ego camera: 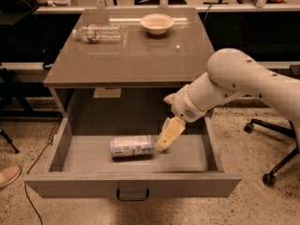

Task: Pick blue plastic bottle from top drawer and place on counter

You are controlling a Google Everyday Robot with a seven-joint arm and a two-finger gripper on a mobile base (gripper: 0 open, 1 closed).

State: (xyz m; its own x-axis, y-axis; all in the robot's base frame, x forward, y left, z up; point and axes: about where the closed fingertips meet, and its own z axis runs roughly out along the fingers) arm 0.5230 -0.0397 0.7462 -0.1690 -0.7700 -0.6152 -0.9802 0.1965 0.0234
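Top drawer (131, 184) pulled open, handle (132, 194) at centre of the near panel. Blue plastic bottle (132, 146) lies on its side on the drawer floor, approx mid, cap end to the right. Gripper (166, 137) is down inside the drawer, tip at the bottle's right end; touching or not, can't tell, and open vs closed can't tell either. Arm (234, 78) comes in from the right. Counter (136, 55) holds a clear bottle (98, 33) far left and a bowl (157, 22) far centre.

White arm (234, 78), cream hand (166, 139) in drawer (187, 185)
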